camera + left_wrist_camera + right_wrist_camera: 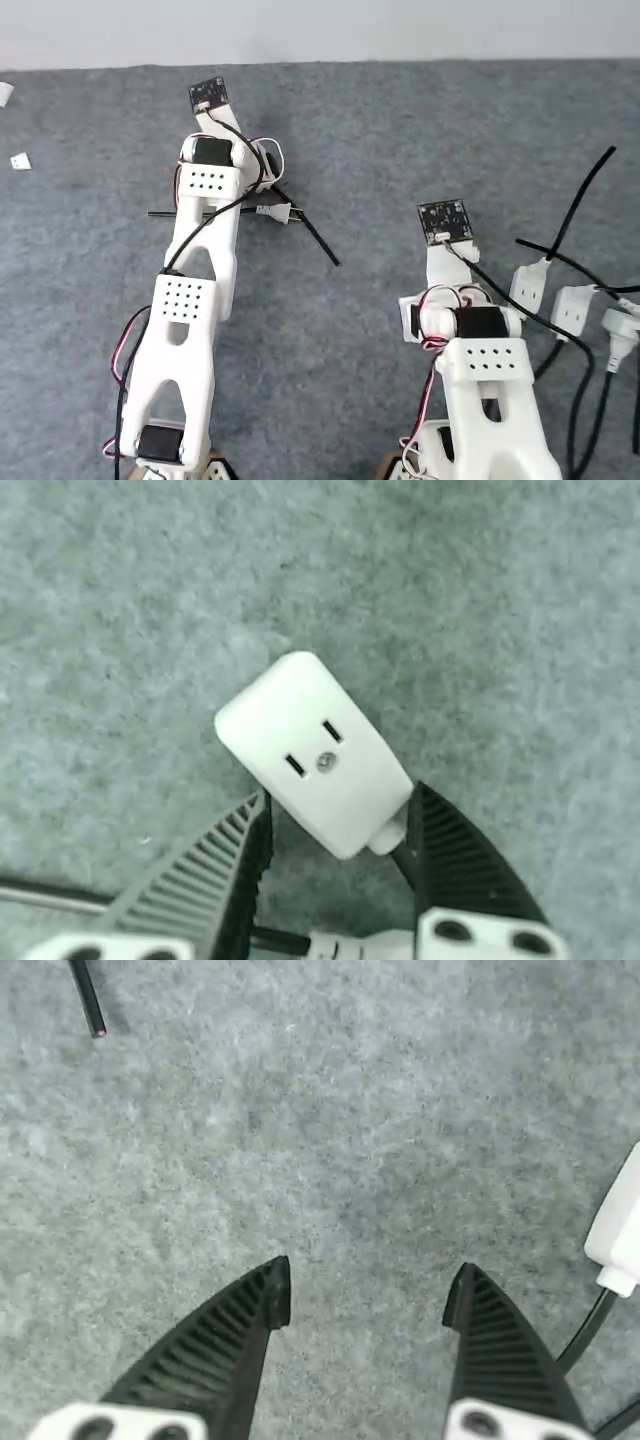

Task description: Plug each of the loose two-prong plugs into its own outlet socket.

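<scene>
Your left claw [338,800] is open around the cable end of a white outlet socket [310,750], whose slots face the wrist camera, over the far left part of the desk [420,130]. A loose two-prong plug [280,212] lies just beside that arm. Your right claw [368,1280] hangs spread above bare desk, near other white connectors [530,285] by the right edge.

A robotics lab bench, by the look of it: left arm [190,330] and right arm [490,390], white with bare wiring [125,350], on a grey felt-covered table [400,130]. A plain wall [320,30] runs along its far edge, with sockets [530,285] near its right edge.
</scene>
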